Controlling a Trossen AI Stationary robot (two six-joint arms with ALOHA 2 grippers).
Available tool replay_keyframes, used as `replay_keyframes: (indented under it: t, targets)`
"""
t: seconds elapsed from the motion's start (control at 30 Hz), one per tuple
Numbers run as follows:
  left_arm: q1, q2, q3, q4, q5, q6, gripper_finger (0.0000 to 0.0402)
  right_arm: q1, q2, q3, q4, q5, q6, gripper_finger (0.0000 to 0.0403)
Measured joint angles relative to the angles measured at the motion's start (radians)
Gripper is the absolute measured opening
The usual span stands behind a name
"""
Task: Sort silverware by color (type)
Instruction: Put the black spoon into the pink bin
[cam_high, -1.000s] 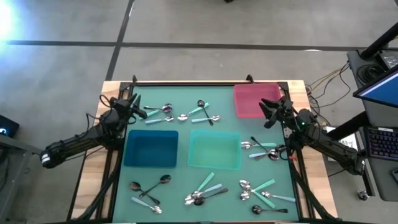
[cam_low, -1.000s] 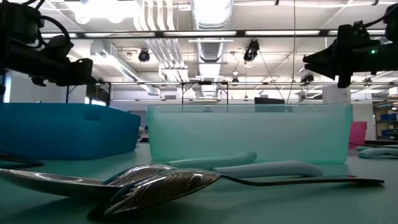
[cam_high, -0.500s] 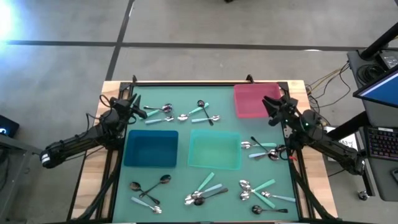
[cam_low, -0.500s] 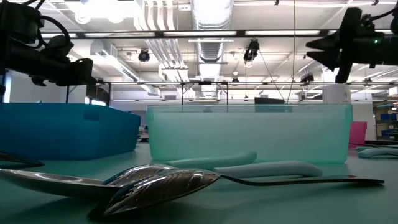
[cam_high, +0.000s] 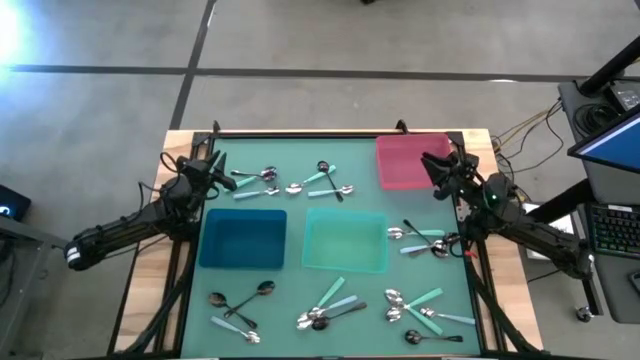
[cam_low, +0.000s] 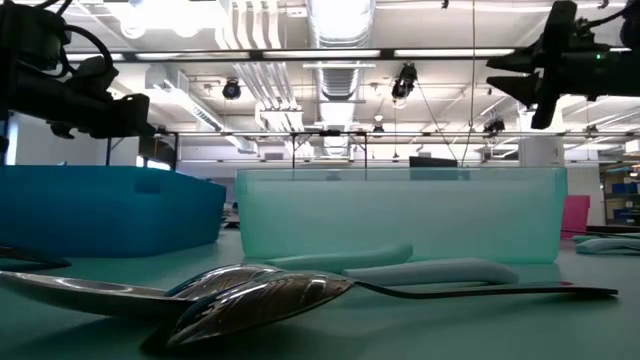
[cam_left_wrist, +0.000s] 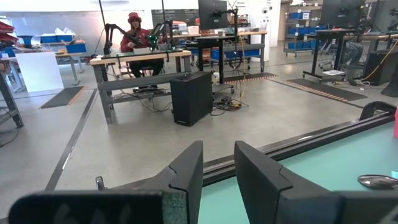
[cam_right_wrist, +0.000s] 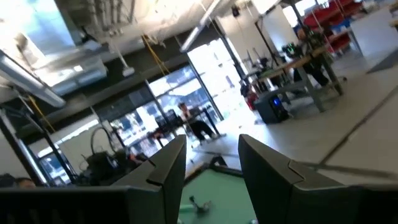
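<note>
The silverware lies in loose clusters on the green mat: two at the far side (cam_high: 300, 182), one at the right (cam_high: 420, 238), and three along the near edge (cam_high: 238, 305), (cam_high: 328, 308), (cam_high: 420, 310). It mixes shiny silver, teal-handled and dark spoons. In the low view a silver spoon (cam_low: 250, 295) lies closest. My left gripper (cam_high: 222, 172) (cam_left_wrist: 219, 149) hovers open at the far left, beyond the blue bin. My right gripper (cam_high: 432, 170) (cam_right_wrist: 212, 146) hovers open over the pink bin's near edge, high in the low view (cam_low: 510, 75). Neither has anything between its fingers.
Three square bins stand on the mat: blue (cam_high: 243, 262) at centre left, teal (cam_high: 345, 264) in the middle, pink (cam_high: 400, 182) at the far right. A black frame rail (cam_high: 300, 131) borders the mat. People sit at desks in the room beyond.
My right gripper has risen a little above the pink bin, rolled about its own axis and tipped slightly upward, staying open. The spoons and bins have not moved.
</note>
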Motion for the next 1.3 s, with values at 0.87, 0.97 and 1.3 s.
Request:
replay_keyframes:
  t: [0.87,0.97,1.3]
  targets:
    - [0.000,0.000,0.000,0.000,0.000,0.000,0.0077,0.000,0.434,0.506,-0.954,0.000,-0.047,0.0139]
    - [0.000,0.000,0.000,0.000,0.000,0.000,0.0077,0.002,0.467,0.548,-1.079,0.000,-0.039,0.0139]
    - [0.000,0.000,0.000,0.000,0.000,0.000,0.0077,0.017,0.574,0.579,-1.183,-0.230,-0.053,0.0139]
